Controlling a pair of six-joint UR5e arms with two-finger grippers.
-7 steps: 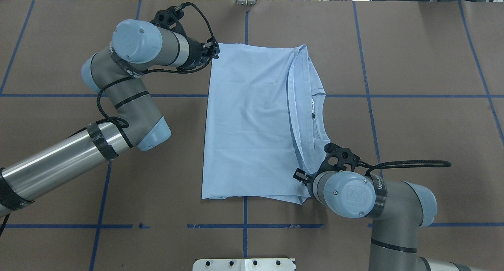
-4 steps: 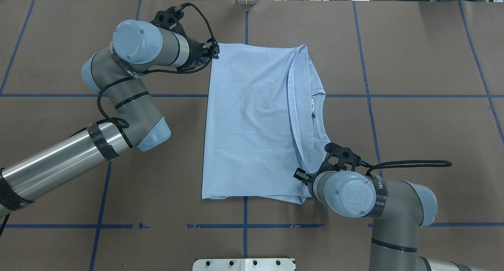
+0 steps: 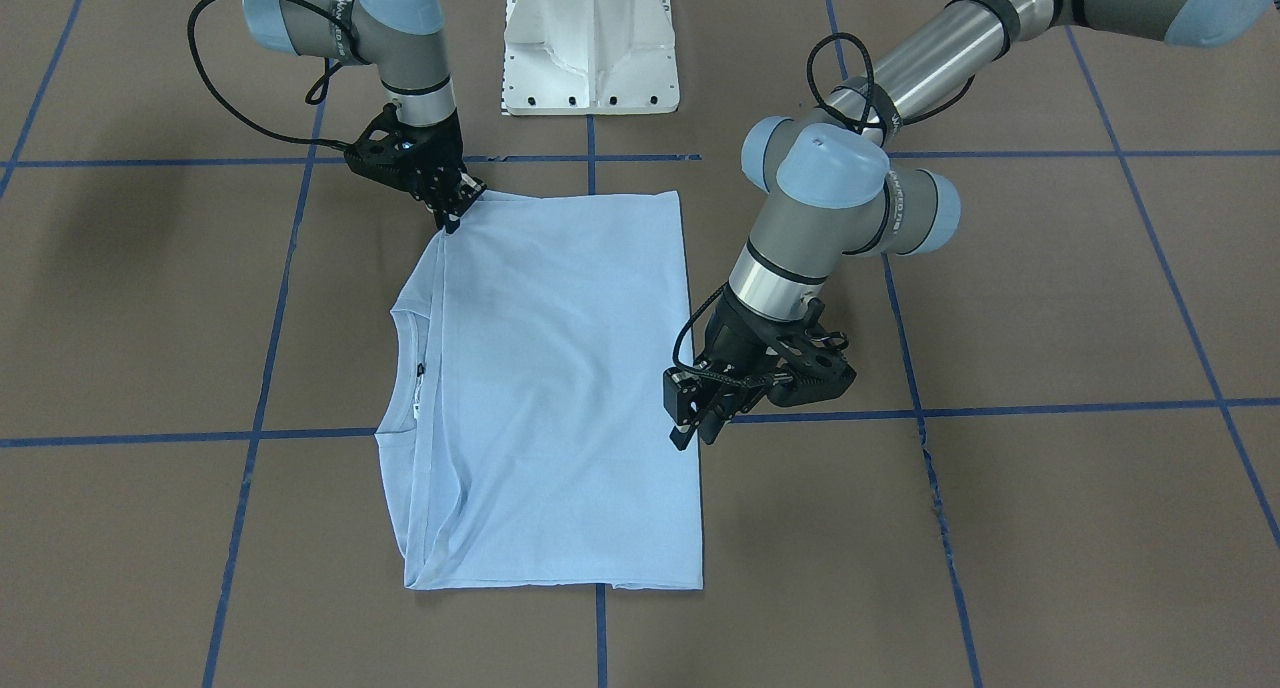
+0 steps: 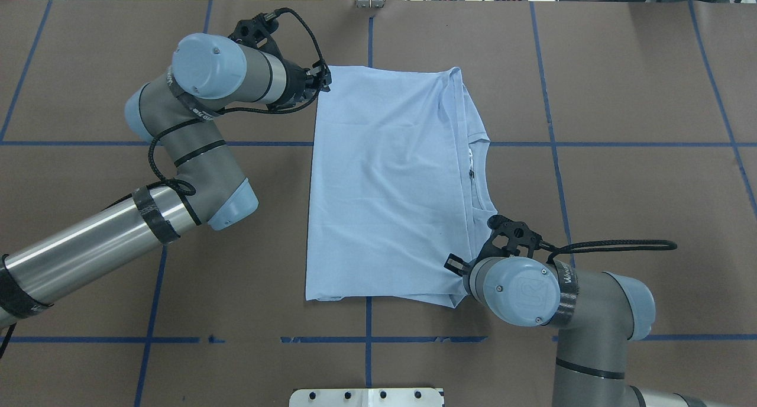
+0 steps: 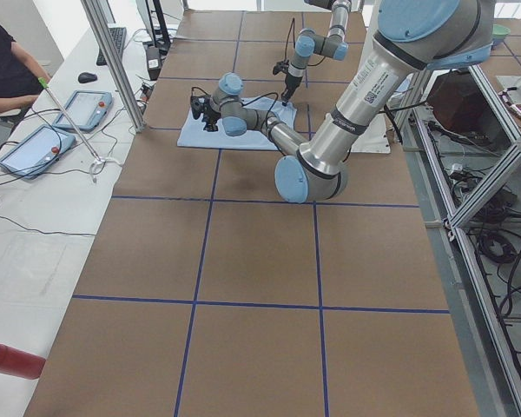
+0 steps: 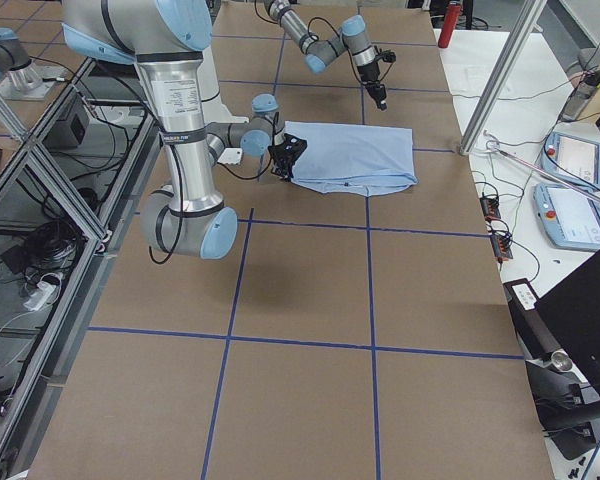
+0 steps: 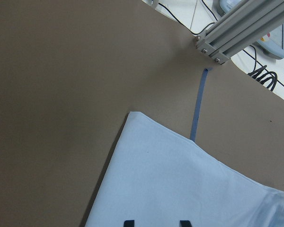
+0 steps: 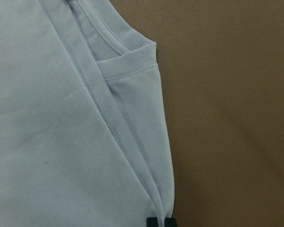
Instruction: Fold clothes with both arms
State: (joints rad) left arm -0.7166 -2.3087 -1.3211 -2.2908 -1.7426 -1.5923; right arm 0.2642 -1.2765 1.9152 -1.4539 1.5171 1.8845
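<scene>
My right tool (image 3: 452,213) has just clamped the T-shirt's (image 4: 378,182) near corner, fresh creases running across it on the bench (image 4: 621,99). My left tool (image 3: 692,433) hangs apart over the opposite edge. Fold's starting, I reckon.

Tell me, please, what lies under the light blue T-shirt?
Under the T-shirt is the brown table cover, and blue tape lines run beneath it. Its own folded lower layers show along one edge. Whatever else it covers cannot be seen.

Probably a robotics lab: aluminium framing (image 7: 236,30), teach pendants (image 6: 572,157), tape-gridded table (image 4: 621,188).
</scene>
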